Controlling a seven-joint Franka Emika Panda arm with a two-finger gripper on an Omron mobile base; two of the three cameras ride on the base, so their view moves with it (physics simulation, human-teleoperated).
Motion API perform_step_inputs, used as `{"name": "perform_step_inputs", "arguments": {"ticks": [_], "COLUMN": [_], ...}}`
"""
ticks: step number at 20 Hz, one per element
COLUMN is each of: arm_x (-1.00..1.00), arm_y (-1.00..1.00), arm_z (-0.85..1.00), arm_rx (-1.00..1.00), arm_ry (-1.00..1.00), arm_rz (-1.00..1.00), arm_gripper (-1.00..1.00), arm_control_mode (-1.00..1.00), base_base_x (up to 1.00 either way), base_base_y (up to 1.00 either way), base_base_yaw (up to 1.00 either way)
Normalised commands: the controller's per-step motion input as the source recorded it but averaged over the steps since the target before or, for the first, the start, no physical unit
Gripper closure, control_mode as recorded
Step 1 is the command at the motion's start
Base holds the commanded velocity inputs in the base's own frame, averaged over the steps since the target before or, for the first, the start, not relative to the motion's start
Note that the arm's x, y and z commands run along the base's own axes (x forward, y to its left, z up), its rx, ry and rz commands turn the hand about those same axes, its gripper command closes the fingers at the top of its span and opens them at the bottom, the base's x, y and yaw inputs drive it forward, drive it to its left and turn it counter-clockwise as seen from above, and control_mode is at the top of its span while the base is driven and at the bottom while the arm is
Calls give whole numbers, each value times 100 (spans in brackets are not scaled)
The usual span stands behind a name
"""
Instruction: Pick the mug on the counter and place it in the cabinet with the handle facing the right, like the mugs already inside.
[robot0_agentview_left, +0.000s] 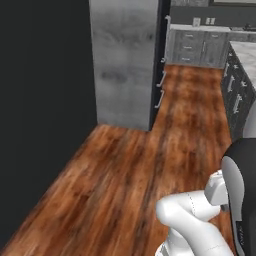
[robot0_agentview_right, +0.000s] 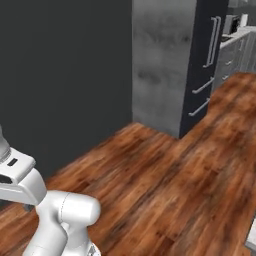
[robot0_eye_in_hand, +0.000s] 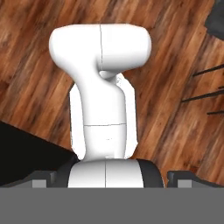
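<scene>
Broadly, faced a dark wall (robot0_agentview_left: 40, 100) on the left and a long run of wood floor (robot0_agentview_left: 125, 175) ahead, with the base parked well apart from any work surface. Judged this as the very start: nothing grasped, nothing placed.

Next, met the fridge (robot0_agentview_left: 125, 60) side-on, its blank grey flank turned to the cameras and its front turned toward the aisle, and could not judge the cabinet shelf or the mugs inside from this angle. Read the front by the pale bar handles (robot0_agentview_left: 161, 80) on its dark face.

Across the aisle, caught a corner of the counter (robot0_agentview_left: 246, 52) at the right edge of the left base view, white slab over grey drawer fronts. Could not tell where on it the mug stood; took it from the task as waiting there, so would likely need to drive forward and turn right before any reach.

Lower down, kept the arm (robot0_agentview_left: 195, 220) folded close over the base, probably tucked for travel and not yet posed for a reach.

Lastly, pointed the gripper (robot0_eye_in_hand: 113, 178) down at the floor, tips (robot0_eye_in_hand: 43, 178) set wide apart with nothing between them, ready for a mug's width.
</scene>
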Motion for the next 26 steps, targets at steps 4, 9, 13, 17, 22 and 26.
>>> {"name": "perform_step_inputs", "arguments": {"ticks": [4,9,13,17,22,26], "arm_x": [0,0,0,0,0,0], "arm_y": [0,0,0,0,0,0], "arm_z": [0,0,0,0,0,0], "arm_rx": [0,0,0,0,0,0], "arm_ry": [0,0,0,0,0,0], "arm_rz": [0,0,0,0,0,0], "arm_gripper": [-100,-100,-100,-100,-100,-100], "arm_control_mode": [100,100,100,100,100,100], "base_base_x": [32,36,52,55,57,59], "base_base_y": [12,31,29,27,24,22], "base_base_yaw": [-36,-27,-27,-29,-27,-25]}}
